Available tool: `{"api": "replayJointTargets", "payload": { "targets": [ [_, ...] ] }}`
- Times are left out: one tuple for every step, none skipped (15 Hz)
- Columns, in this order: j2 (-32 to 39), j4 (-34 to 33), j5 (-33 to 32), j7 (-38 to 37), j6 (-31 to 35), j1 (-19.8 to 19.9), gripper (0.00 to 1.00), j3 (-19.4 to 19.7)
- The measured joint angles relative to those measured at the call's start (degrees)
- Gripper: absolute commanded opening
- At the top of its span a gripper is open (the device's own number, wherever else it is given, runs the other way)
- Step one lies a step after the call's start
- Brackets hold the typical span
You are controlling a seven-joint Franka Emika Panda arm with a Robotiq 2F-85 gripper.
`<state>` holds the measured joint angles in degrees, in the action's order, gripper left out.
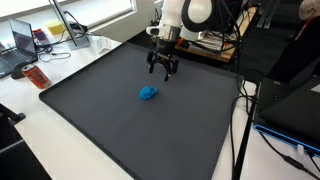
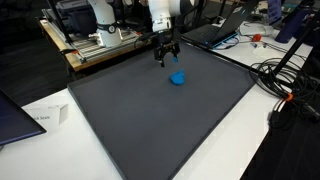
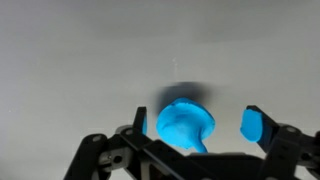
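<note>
A small bright blue lump (image 1: 148,93) (image 2: 177,78) lies on the dark grey mat (image 1: 120,130) (image 2: 150,125). In both exterior views my gripper (image 1: 163,73) (image 2: 165,60) hangs open just above the mat, a short way from the lump and not touching it. The wrist view looks down on the lump (image 3: 185,125), which appears between the two spread fingers of the gripper (image 3: 198,125), closer to the left one. The finger pads (image 3: 254,124) look blue too. Nothing is held.
A laptop (image 1: 20,42) and a red object (image 1: 37,76) sit on the white table beside the mat. Cables (image 2: 290,85) run along one mat edge, and a cable (image 1: 240,130) along another. A white card (image 2: 45,117) lies near a mat corner.
</note>
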<state>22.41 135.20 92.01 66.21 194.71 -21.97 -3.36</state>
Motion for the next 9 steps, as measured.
{"api": "replayJointTargets", "payload": {
  "targets": [
    [0.04, -0.01, 0.45, 0.51, -0.43, 0.29, 1.0, -0.15],
    [0.18, -0.01, 1.04, 0.96, -0.9, 0.68, 1.0, -0.35],
    [0.42, -0.01, 1.48, 1.21, -1.36, 1.17, 1.0, -0.65],
    [0.74, -0.01, 1.62, 1.25, -1.68, 1.75, 1.0, -1.09],
    [1.05, -0.01, 1.65, 1.25, -2.04, 2.38, 1.0, -1.59],
    [1.38, 0.01, 1.66, 1.25, -2.23, 3.05, 1.0, -2.16],
    [1.53, 0.53, -0.83, -0.97, -2.99, 3.52, 1.0, -2.42],
    [1.55, 1.52, -4.85, -5.21, -4.05, 3.82, 1.0, -2.42],
    [1.54, 2.59, -8.75, -9.24, -5.16, 4.15, 1.0, -2.42]
  ]
}}
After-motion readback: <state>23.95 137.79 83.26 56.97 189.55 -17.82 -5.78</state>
